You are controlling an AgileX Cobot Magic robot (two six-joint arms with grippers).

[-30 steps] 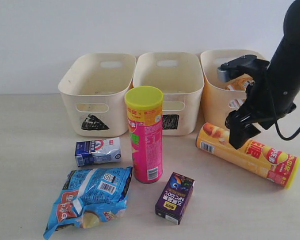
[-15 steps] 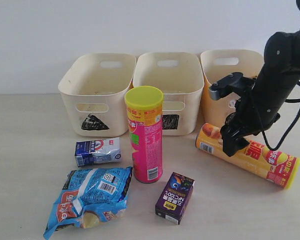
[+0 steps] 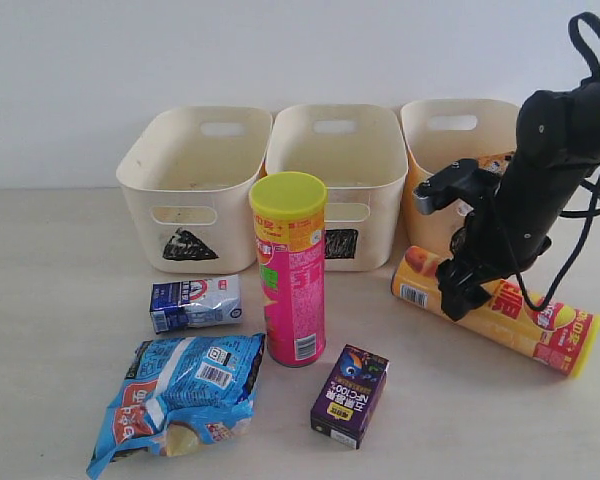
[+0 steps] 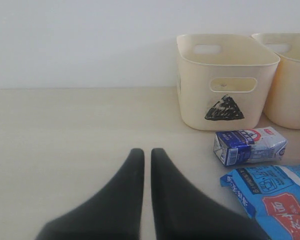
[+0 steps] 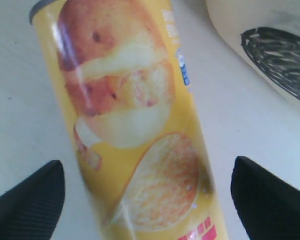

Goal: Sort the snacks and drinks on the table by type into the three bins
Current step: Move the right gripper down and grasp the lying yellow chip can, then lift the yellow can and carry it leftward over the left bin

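The yellow-orange canister point(image 3: 510, 312) lies on its side in front of the right bin point(image 3: 427, 140). My right gripper point(image 3: 457, 297) is open and low over the canister's base end, one finger on each side, gaps showing in the right wrist view point(image 5: 147, 195). The pink-red canister point(image 3: 291, 275) stands upright mid-table. A blue-and-white carton point(image 3: 195, 303) and a blue-white bag point(image 3: 180, 392) lie at the left, a purple carton point(image 3: 350, 395) in front. An orange-brown bag point(image 3: 486, 164) sits in the right bin. My left gripper point(image 4: 147, 153) is shut and empty above bare table.
The triangle bin point(image 3: 193, 190) and the square bin point(image 3: 363, 150) stand side by side at the back, against the wall. The right bin's scribbled circle point(image 5: 280, 52) shows close beside the lying canister point(image 5: 135, 115). The carton point(image 4: 249, 145) and bag point(image 4: 275, 192) lie near my left gripper.
My right arm has come down from over the right bin and toward the lying canister, bringing the open gripper down around its base end. Nothing else moved.
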